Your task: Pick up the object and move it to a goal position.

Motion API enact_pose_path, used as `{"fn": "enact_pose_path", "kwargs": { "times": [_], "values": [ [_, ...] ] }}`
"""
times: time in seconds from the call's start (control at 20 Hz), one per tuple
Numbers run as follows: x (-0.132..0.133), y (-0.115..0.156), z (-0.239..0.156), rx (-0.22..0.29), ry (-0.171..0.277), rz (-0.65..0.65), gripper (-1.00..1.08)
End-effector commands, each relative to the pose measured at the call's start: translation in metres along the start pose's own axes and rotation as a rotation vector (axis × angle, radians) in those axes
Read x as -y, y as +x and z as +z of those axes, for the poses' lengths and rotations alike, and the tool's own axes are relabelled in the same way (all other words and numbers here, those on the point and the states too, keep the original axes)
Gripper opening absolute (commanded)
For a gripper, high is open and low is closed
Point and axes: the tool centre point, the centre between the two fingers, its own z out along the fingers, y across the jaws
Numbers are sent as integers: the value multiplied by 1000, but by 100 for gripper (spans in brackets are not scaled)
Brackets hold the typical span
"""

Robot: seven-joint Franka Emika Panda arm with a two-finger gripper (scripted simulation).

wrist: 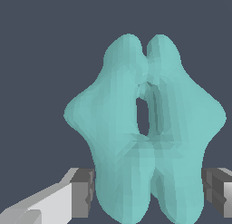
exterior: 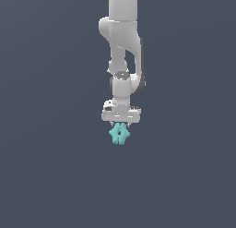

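Teal lobed object (wrist: 145,128) fills wrist view, slot-like hole at its centre; we see grey finger pads (wrist: 84,191) flanking both lower lobes, touching or just beside them, contact not clear. Backdrop flat dark grey-blue, no surface edge visible.

Exterior view: we see white arm (exterior: 122,38) hanging straight down, gripper (exterior: 120,125) at its end, object (exterior: 120,134) directly beneath, between fingertips, apparently grasped. Same plain grey-blue all round; no table line. Only this view shows arm; only wrist view shows pads.
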Motion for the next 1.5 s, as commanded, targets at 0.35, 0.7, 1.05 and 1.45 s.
{"fn": "enact_pose_path", "kwargs": {
  "times": [0.35, 0.7, 1.05, 1.45],
  "values": [
    [-5, 11, -15, 0, 0, 0, -100],
    [-17, 36, -52, 0, -1, 0, -100],
    [-33, 75, -106, 0, -1, -1, -100],
    [-47, 111, -153, 0, 0, -1, -100]
  ]
}}
